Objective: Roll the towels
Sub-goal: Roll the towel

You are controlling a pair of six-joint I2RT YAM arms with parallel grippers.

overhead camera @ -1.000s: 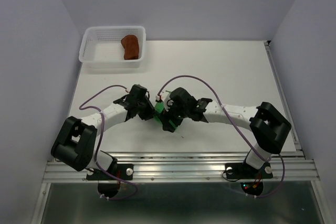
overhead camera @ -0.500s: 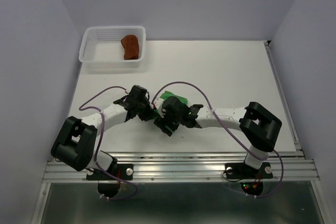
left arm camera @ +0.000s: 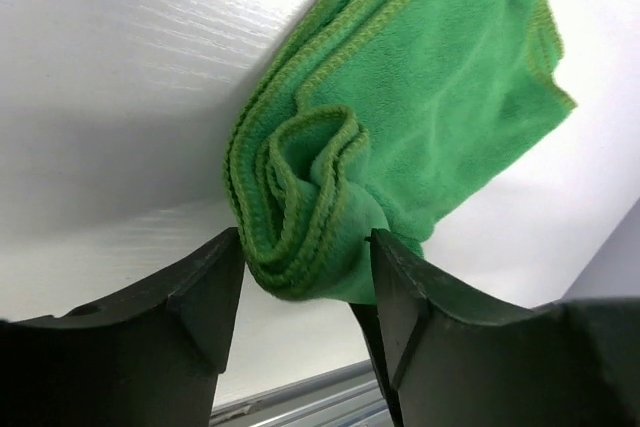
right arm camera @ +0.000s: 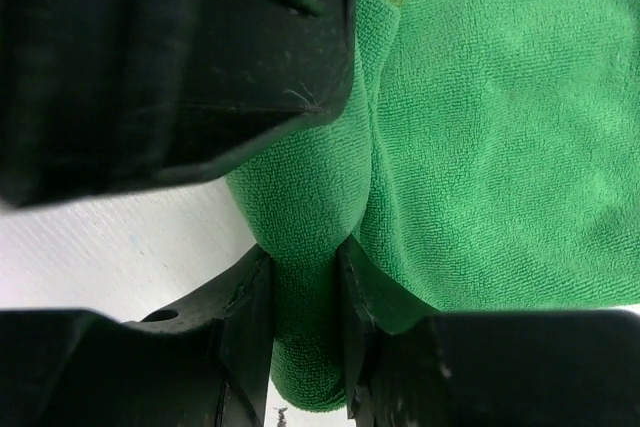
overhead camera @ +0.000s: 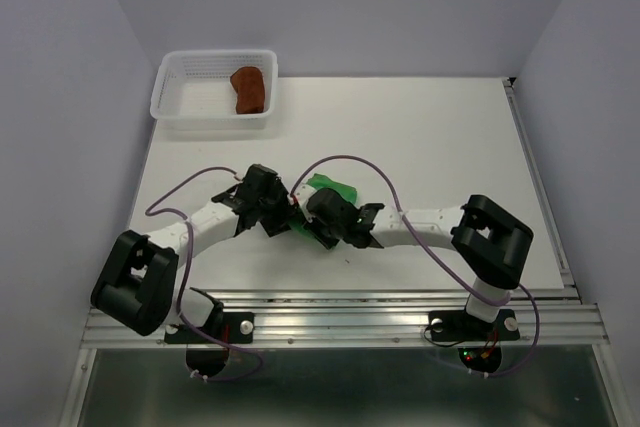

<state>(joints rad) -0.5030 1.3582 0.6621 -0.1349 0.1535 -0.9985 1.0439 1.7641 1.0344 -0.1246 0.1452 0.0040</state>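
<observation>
Reaching inward, low at frame centre: right gripper (right arm camera: 303, 277) pinched green towel (right arm camera: 480, 127) fold; left gripper (left arm camera: 306, 247) gaped astride roll.

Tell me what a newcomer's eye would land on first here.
The bright green towel in the centre, worked by both hands: the right hand pinches a fold of it while the left hand straddles its rolled end. Next comes the rust-brown towel, bundled inside the white mesh basket at the far left.
</observation>
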